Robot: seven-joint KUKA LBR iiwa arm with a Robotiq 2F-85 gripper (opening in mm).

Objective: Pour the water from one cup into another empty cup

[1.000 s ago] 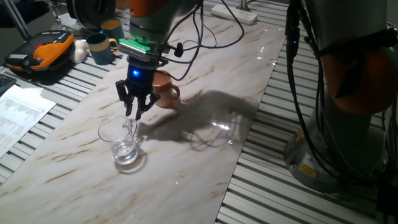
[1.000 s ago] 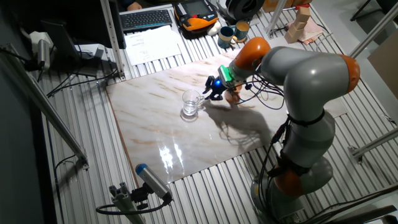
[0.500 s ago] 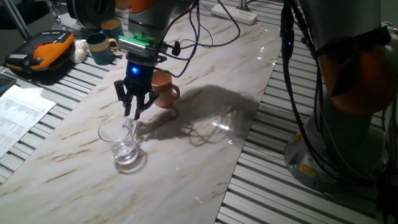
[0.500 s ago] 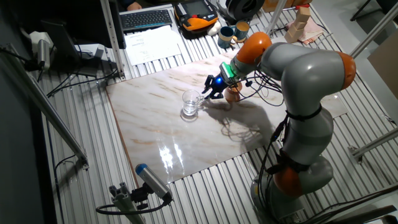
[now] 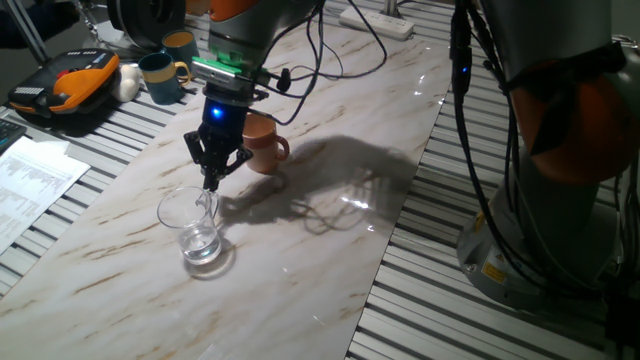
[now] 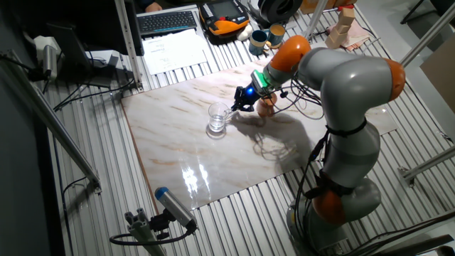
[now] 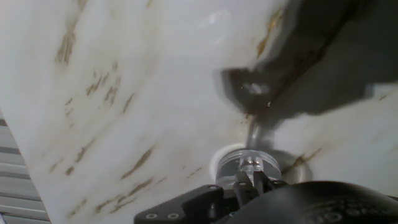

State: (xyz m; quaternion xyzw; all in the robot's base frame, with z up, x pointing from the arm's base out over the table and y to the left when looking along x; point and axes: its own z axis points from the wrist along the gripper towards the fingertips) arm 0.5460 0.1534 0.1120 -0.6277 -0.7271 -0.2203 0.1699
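your clear glass mug [image 5: 196,230] stands straight up on the marble table [image 5: 330,215], a little water [image 5: 202,248] at the bottom, handle toward the small orange-pink mug [image 5: 262,143]. your black gripper [image 5: 212,182] is closing on that handle

Glass mug [image 5: 196,232] before terracotta mug [image 5: 264,143]

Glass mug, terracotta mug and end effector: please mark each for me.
glass mug [image 5: 195,228]: one fixed view, on its clear side wall.
terracotta mug [image 5: 264,143]: one fixed view, on its orange-pink body.
end effector [image 5: 212,180]: one fixed view, at the fingertips above the glass mug's handle.
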